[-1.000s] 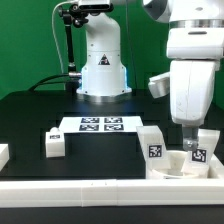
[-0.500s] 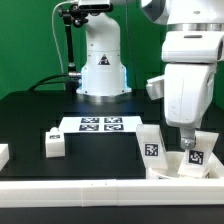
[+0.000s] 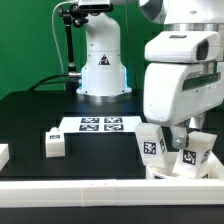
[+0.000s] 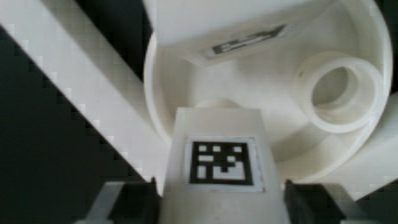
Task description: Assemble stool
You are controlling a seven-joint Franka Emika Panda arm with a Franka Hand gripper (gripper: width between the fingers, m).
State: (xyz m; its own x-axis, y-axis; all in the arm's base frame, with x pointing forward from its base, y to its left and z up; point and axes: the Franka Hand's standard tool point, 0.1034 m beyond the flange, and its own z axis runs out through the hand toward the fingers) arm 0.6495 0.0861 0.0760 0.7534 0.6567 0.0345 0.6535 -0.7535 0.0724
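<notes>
My gripper [image 3: 186,142] is shut on a short white stool leg [image 3: 193,154] with a black-and-white tag, which stands tilted in the round white seat [image 3: 172,170] at the exterior view's front right. In the wrist view the same leg [image 4: 222,150] sits clamped in my gripper [image 4: 226,205], between the two dark fingers [image 4: 143,200], in the seat's hollow underside [image 4: 231,75] with its round socket [image 4: 347,95]. A second tagged leg [image 3: 150,145] stands tilted in the seat. A third leg [image 3: 54,143] lies further to the exterior view's left.
The marker board [image 3: 98,124] lies flat mid-table in front of the arm's base [image 3: 102,70]. A long white rail [image 3: 90,190] edges the table's front. Another white piece [image 3: 3,154] shows at the exterior view's left edge.
The jaws have shut on the tagged leg in the seat. The hand has since turned, tilting the leg in the seat.
</notes>
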